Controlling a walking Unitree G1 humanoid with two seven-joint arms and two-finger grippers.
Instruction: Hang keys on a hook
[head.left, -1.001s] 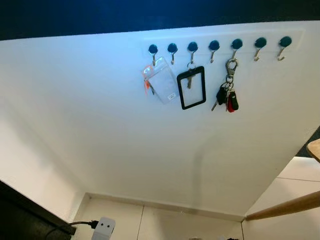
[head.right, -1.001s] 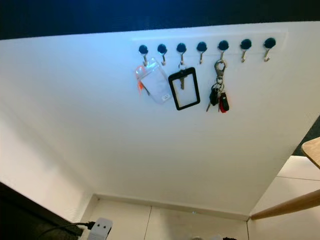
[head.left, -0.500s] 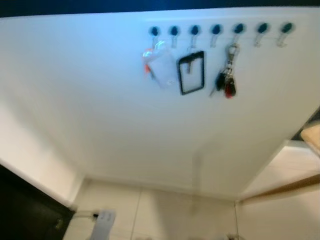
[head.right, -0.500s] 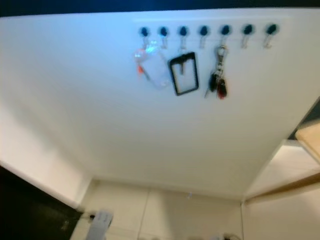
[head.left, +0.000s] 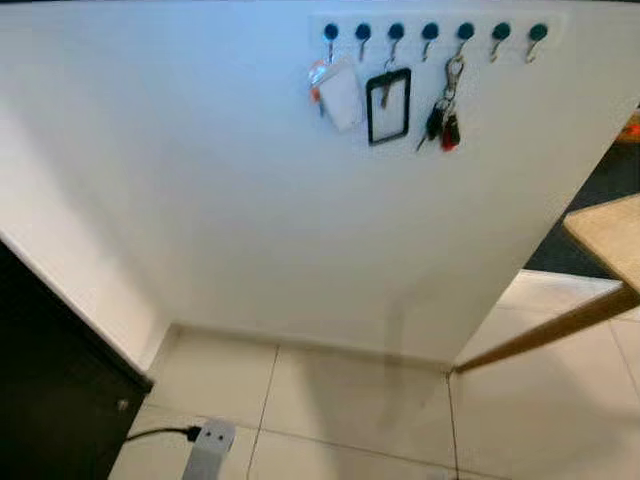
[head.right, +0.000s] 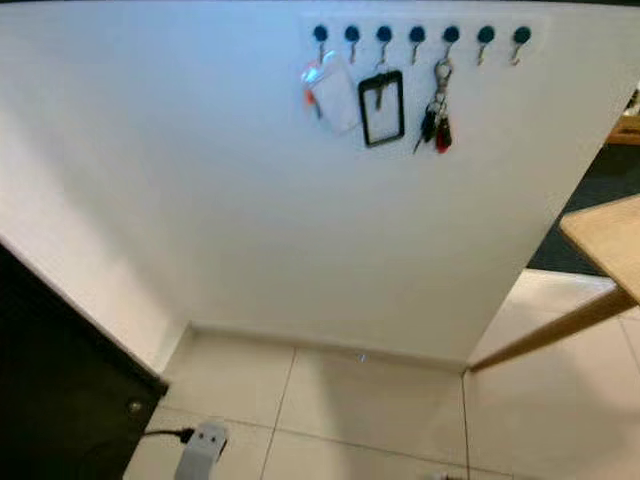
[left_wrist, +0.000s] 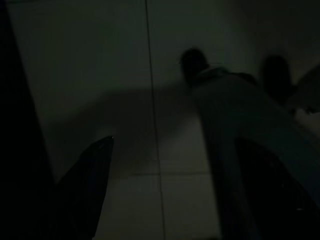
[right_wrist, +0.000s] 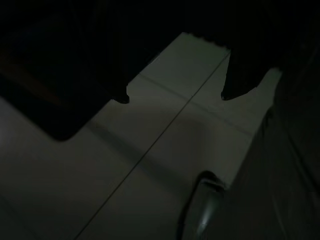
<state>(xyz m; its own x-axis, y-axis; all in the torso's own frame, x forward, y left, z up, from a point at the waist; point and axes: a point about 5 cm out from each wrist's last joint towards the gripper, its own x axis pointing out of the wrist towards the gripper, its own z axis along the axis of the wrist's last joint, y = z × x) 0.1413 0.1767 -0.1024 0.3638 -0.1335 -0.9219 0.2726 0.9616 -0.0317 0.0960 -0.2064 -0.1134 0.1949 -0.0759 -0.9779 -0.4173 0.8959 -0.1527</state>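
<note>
The keys (head.left: 444, 122) hang on the fifth hook (head.left: 464, 34) of a row of seven on the white wall (head.left: 250, 200), just beside a black badge holder (head.left: 388, 92). Both arms hang idle over the tiled floor (head.left: 350, 400): the left pincer (left_wrist: 170, 165) and the right pincer (right_wrist: 175, 95) each show two dark fingers spread apart, holding nothing.

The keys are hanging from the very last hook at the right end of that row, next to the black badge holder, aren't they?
Not quite. The keys hang from the fifth of seven hooks, with two bare hooks further right, as the left eye view shows. They do hang next to the black badge holder.
</note>
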